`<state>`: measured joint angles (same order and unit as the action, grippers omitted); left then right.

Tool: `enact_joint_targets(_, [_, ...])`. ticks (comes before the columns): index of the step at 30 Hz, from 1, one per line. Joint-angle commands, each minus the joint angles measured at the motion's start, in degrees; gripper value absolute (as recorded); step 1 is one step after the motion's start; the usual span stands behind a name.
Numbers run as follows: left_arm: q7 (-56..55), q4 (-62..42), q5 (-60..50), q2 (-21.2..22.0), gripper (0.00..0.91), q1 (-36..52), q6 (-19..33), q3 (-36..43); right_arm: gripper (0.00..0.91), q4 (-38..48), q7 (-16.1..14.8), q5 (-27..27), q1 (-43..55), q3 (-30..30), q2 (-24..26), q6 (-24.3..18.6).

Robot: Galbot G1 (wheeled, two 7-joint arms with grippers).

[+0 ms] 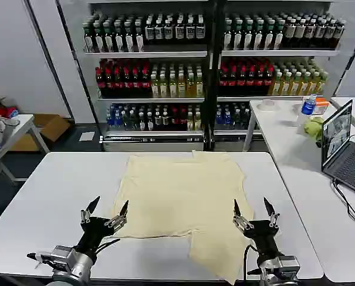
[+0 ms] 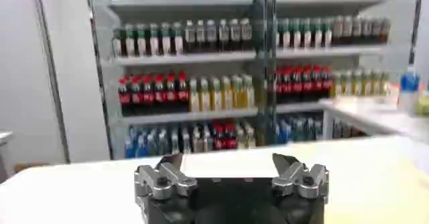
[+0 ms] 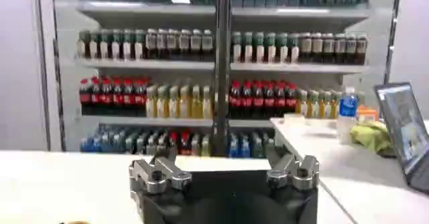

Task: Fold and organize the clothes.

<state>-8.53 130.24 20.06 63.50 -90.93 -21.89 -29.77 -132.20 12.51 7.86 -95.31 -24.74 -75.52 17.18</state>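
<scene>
Shirt status, for your log: the cream T-shirt [image 1: 180, 199] lies spread on the white table [image 1: 58, 185], roughly centred, its far edge close to the table's far side. Note that it is not fully flat. A flap at the robot's near right hangs toward the near table edge, and a small fold shows at the far edge.

Your left gripper [image 1: 106, 213] hovers over the near left part of the table, just beside the shirt's near-left corner. Its fingers are spread wide and hold nothing. In the left wrist view the same gripper [image 2: 228, 172] shows both fingers apart with only table between them.

Your right gripper [image 1: 254, 213] sits at the near right, over the shirt's right edge. Fingers are likewise parted and empty. The right wrist view confirms this gripper [image 3: 224, 168] with a clear gap.

Surroundings you may want noted: drink shelves [image 1: 207, 65] behind the table, and a side table to the robot's right carrying a laptop [image 1: 341, 146] and a green cloth lump [image 1: 314, 127].
</scene>
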Motion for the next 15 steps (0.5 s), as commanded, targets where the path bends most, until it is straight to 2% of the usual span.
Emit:
enact_joint_targets(1, [-0.99, -0.7, -0.71, -5.03, 0.907, -1.42, -11.22, 0.06, 0.907, -2.18, 1.33, -0.61, -6.29, 0.17, 0.29, 6.35])
enact_joint_targets(7, [-1.19, -2.2, -1.11, -5.35, 0.907, -1.52, -11.24, 0.9, 0.907, -2.21, 2.92, -2.7, -9.97, 2.24, 0.04, 7.85])
enact_joint_targets(15, [-2.86, -5.93, -0.77, -5.81, 0.907, -0.53, -11.33, 2.0, 0.907, -0.21, 5.35, -4.1, -11.33, 4.63, -2.1, 7.72])
